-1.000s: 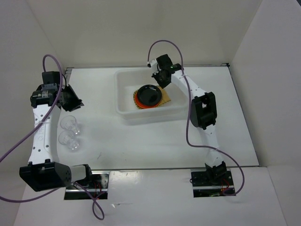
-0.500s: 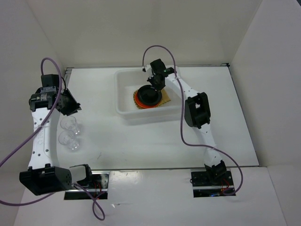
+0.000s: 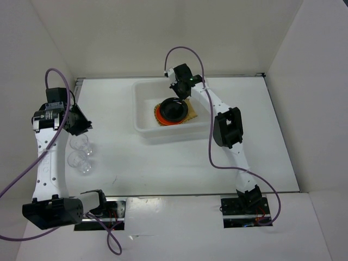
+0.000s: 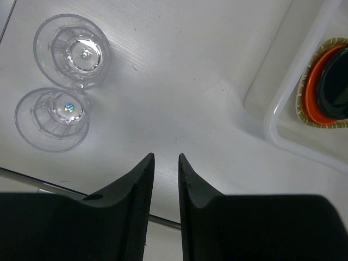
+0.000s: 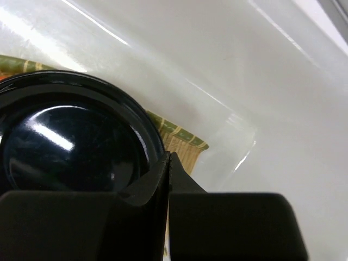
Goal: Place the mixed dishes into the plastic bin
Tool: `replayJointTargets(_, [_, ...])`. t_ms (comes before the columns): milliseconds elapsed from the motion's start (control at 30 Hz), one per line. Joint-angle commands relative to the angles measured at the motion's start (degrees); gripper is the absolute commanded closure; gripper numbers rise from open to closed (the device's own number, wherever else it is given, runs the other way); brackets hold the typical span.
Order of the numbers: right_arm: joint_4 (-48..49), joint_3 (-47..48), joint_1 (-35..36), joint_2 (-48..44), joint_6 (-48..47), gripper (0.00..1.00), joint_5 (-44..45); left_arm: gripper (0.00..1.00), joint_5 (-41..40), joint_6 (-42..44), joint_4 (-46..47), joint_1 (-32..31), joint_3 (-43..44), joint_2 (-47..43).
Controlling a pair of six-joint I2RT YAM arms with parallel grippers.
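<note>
1. At the far middle of the table (image 3: 119,109), the right arm (image 3: 231,128) reaches forward. The right gripper (image 5: 167,155) is down inside the plastic bin (image 3: 142,130), jaws pressed together on nothing, tips just beside the rim of the black plate (image 3: 173,109).
2. The left arm (image 3: 51,157) stands bent at the table's left edge. The left gripper (image 4: 165,157) hovers above bare tabletop, its fingers a narrow slit apart and holding nothing.
3. The bin holds the bamboo tray (image 3: 193,112), the orange plate (image 3: 157,116) on it, and the black plate on top.
4. Two glass cups (image 3: 80,143) stand close together on the table near the left gripper, outside the bin.
</note>
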Motion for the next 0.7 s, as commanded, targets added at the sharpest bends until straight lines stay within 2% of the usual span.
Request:
replayJointTargets(0, [2.8, 3.4, 0.4, -0.9, 0.8, 1.00, 2.7, 0.68, -0.8, 1.0, -0.3, 0.4, -0.4, -1.1])
replayJointTargets(200, [2.8, 3.4, -0.1, 1.8, 0.8, 1.00, 5.0, 0.68, -0.8, 1.0, -0.8, 0.4, -0.4, -1.1])
replayJointTargets(667, [1.1, 5.3, -1.1, 4.4, 0.3, 1.00, 3.7, 0.68, -1.9, 1.0, -1.3, 0.4, -1.5, -1.7])
